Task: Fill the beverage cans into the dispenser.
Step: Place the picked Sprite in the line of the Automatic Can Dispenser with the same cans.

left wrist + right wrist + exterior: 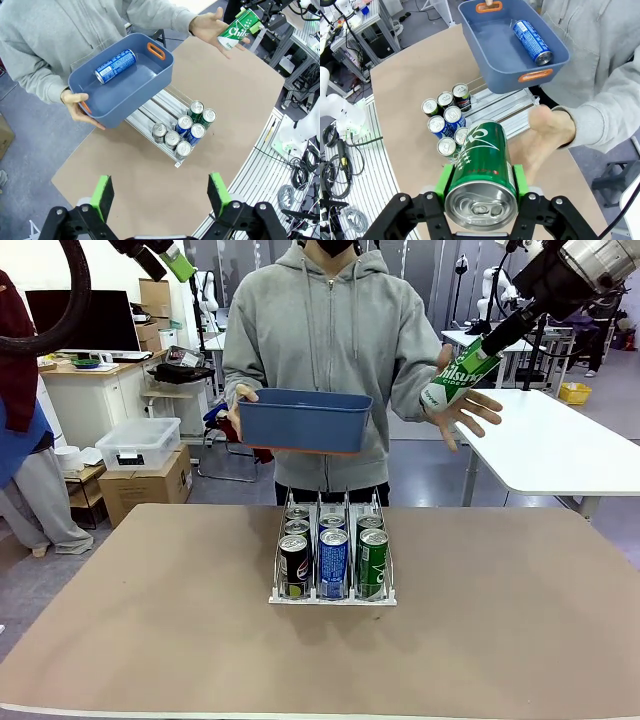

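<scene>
High at two o'clock from the rack (333, 600), our right gripper (481, 182) is clamped across a green can (458, 373), its pads pressing on the sides near the silver top. The can hangs tilted, its bottom pointing toward seven o'clock, just beside the person's open hand (465, 410).

We judge the step to be carrying this can down to the rack, which sits mid-table (500, 620) with seven cans already in its three lanes. To do it well, we should first draw clear of that hand and of the blue tub (305, 420) held above the rack's twelve o'clock end. Then we should turn the wrist until the can stands upright, and lower it into the lane at the rack's three o'clock side, behind the two green cans there. Letting go only once it rests on the base should keep it from toppling.

Our left gripper (160, 195) hovers high with its jaws wide apart, holding nothing. A blue can (115, 66) lies in the tub.
</scene>
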Tool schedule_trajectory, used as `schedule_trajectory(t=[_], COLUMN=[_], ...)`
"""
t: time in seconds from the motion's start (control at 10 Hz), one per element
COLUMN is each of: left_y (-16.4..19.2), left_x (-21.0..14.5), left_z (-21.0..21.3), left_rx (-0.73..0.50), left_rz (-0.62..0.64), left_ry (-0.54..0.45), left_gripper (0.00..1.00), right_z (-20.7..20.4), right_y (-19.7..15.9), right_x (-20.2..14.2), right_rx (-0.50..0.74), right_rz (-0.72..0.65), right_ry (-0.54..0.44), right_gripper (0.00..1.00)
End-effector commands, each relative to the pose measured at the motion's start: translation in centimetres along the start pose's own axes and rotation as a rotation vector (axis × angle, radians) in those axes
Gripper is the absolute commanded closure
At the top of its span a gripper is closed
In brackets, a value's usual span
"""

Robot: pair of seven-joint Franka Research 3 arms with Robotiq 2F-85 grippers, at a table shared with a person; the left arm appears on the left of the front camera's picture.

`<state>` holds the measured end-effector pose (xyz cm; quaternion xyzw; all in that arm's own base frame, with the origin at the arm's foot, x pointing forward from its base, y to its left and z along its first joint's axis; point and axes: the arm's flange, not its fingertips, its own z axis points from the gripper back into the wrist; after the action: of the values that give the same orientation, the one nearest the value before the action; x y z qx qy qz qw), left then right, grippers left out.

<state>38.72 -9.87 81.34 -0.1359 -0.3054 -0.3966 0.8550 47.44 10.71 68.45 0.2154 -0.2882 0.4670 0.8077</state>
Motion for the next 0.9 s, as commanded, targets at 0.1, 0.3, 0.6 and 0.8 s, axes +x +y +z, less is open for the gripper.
schedule_trajectory(t=[0.1,0.3,0.6,0.8], left_y=[0.09,0.09,0.09,0.09], left_x=[-0.37,-0.37,-0.37,-0.37], left_z=[0.12,0.12,0.12,0.12], left_rx=[-0.019,-0.019,-0.019,-0.019], left_rz=[0.002,0.002,0.002,0.002], left_ry=[-0.008,-0.008,-0.008,-0.008], left_gripper=[0.0,0.0,0.0,0.0], right_z=[0.11,0.11,0.11,0.11], right_y=[0.0,0.0,0.0,0.0], right_x=[0.09,0.09,0.09,0.09], right_rx=[-0.008,-0.008,-0.008,-0.008], right_rz=[0.006,0.006,0.006,0.006], right_ry=[-0.003,-0.003,-0.003,-0.003], right_gripper=[1.0,1.0,1.0,1.0])
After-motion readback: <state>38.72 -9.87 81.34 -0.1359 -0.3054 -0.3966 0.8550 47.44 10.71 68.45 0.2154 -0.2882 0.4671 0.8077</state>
